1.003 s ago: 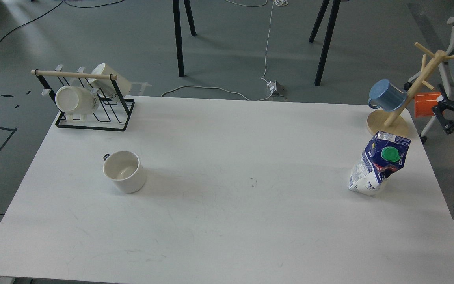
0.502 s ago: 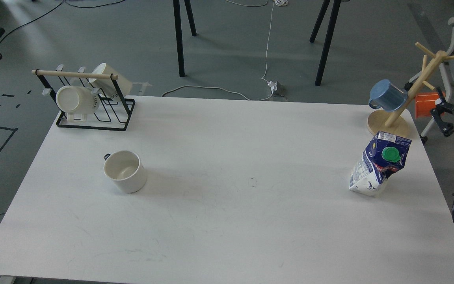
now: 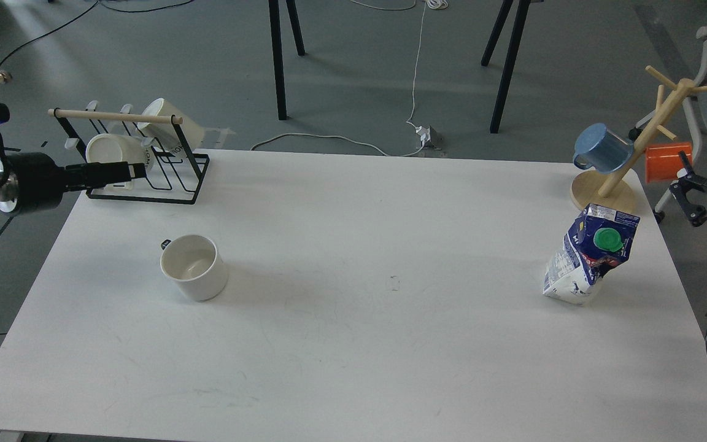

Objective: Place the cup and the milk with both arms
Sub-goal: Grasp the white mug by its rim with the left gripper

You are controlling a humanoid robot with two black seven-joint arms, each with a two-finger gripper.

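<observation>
A white cup (image 3: 194, 267) stands upright on the white table (image 3: 353, 344) at the left, its handle at the back left. A blue and white milk carton (image 3: 591, 255) with a green cap stands dented and leaning at the right. My left gripper (image 3: 117, 172) reaches in from the left edge, in front of the black rack and well behind the cup; its fingers show as one dark bar. My right gripper (image 3: 685, 199) hangs off the table's right edge, right of and behind the carton, jaws apart and empty.
A black wire rack (image 3: 169, 184) with two white mugs stands at the back left corner. A wooden mug tree (image 3: 604, 191) with a blue mug (image 3: 601, 148) stands at the back right, just behind the carton. An orange object (image 3: 666, 161) sits beyond the table edge.
My left arm has come down at the left and now reaches to the front of the rack. My right gripper has shifted slightly down. Cup and carton have not moved.
</observation>
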